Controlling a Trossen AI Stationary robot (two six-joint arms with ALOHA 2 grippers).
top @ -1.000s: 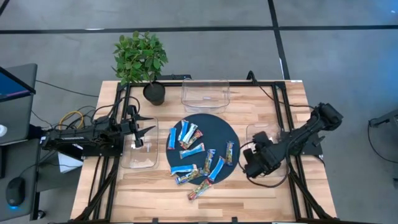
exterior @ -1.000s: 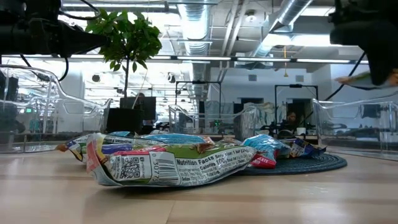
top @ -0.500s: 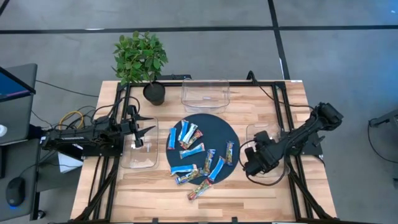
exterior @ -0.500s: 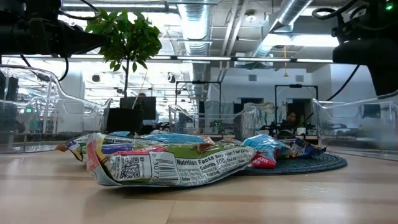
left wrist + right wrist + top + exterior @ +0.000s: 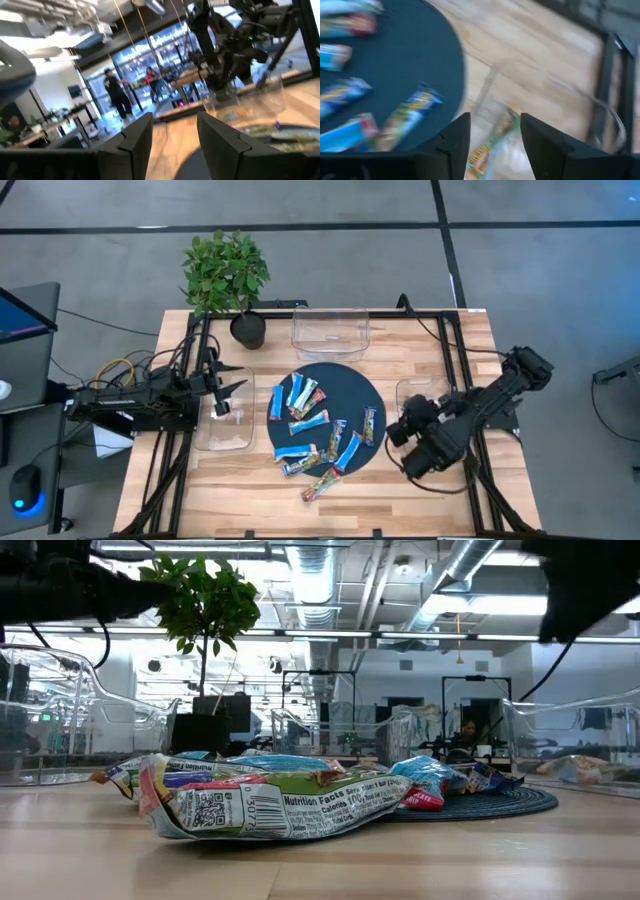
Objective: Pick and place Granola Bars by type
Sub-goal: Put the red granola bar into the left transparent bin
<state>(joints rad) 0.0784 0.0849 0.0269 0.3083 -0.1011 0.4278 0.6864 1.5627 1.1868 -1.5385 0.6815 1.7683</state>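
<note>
My left arm lies stretched out level across the table's left edge, its gripper hovering over the left bin with the fingers spread and nothing between them. Most of the bars lie scattered on the dark round mat mid-table, one spilling off its near edge onto the wood. My right arm reaches in bent from the right edge, its gripper spread above the right bin, where one multicoloured bar lies free below the fingers.
</note>
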